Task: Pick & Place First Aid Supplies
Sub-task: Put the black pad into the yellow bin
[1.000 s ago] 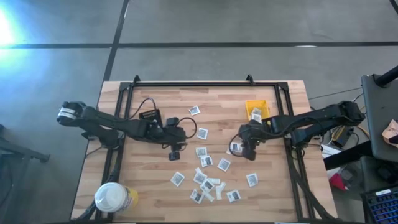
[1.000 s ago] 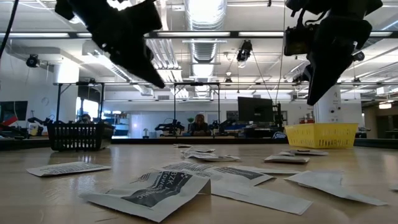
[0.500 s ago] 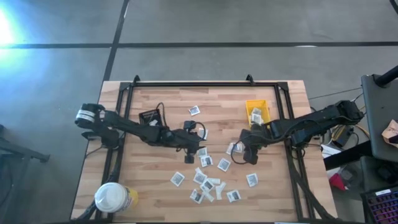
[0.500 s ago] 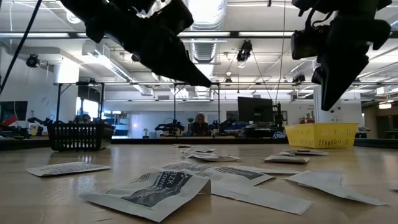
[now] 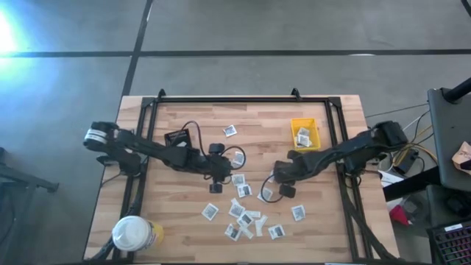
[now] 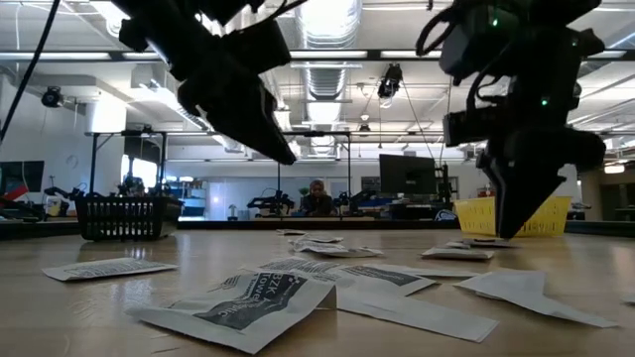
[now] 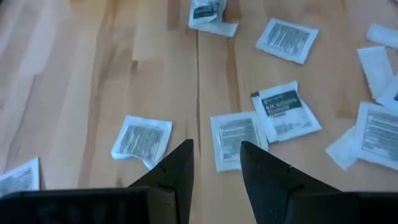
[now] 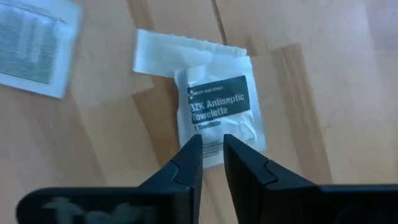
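Wooden butcher-block table point(image 5: 184, 213) under both arms, workshop beyond its far edge. I have the right gripper point(image 8: 210, 152) low over a packet point(image 8: 219, 116) printed "BZK Antiseptic Towelette". It lies flat, slightly askew, its dark label band running across its short width and its long axis pointing away from my fingers point(image 8: 186, 163). A plain white packet point(image 8: 180, 50) sits partly beneath it. My fingers stand a narrow gap apart at the packet's near edge; I can't tell whether they hold it. From above, this spot point(image 5: 266, 193) is right of centre, toward the near edge.

The other first aid supplies point(image 5: 243, 217) lie scattered mostly between centre and near edge. The left gripper point(image 7: 216, 163) hovers near centre, fingers parted and empty, over face-down packets point(image 7: 142, 137).

A yellow bin point(image 5: 305, 132) sits toward the far right corner with packets in it, and a white-lidded yellow tub point(image 5: 134, 234) at the near left corner.

Since a second ago my right gripper has dropped, narrowing; the left arm has reached toward centre.
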You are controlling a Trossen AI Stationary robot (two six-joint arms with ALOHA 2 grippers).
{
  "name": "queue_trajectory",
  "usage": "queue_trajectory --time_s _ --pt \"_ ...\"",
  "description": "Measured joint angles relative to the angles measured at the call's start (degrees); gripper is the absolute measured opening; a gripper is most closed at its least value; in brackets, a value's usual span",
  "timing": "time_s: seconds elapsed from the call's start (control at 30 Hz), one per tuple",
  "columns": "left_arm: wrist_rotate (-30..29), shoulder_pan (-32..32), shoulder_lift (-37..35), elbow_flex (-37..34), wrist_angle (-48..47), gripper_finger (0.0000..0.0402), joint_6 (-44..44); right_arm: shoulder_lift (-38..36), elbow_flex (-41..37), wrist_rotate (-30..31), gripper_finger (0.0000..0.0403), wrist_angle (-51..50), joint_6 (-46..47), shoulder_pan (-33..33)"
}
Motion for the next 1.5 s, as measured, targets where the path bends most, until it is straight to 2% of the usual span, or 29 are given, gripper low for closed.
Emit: queue_trajectory --time_s 0.3,0.53,0.73,1.0,1.17,1.3,1.5 --pt "-0.01 0.02 0.34 -2.00 1.49 0.0126 -1.11 3.39 0.67 -0.24 0.0074 0.94 -0.63 0.02" --pt "0.01 0.02 0.47 -2.50 5.61 0.0126 -0.84 3.97 0.64 -0.72 0.0092 10.06 -0.25 0.00" --pt "-0.02 0.02 0.47 -2.50 6.47 0.0126 -0.83 5.61 0.69 0.89 0.0088 13.49 4.03 -0.58" --pt "-0.02 0.02 0.47 -2.50 6.44 0.0126 -1.36 0.34 0.54 0.77 0.0073 13.32 1.71 -1.01" --pt "-0.02 0.02 0.47 -2.50 6.31 0.0126 -1.36 -4.25 0.51 0.49 0.0076 13.15 -2.11 -0.71" --pt "-0.02 0.02 0.47 -2.50 5.76 0.0126 -1.36 -4.93 0.54 -0.46 0.0081 13.06 -6.73 0.69" --pt "-0.04 0.02 -0.47 -2.53 -1.93 0.0126 -1.50 -4.87 5.50 -0.56 0.0075 5.76 -7.70 1.53"
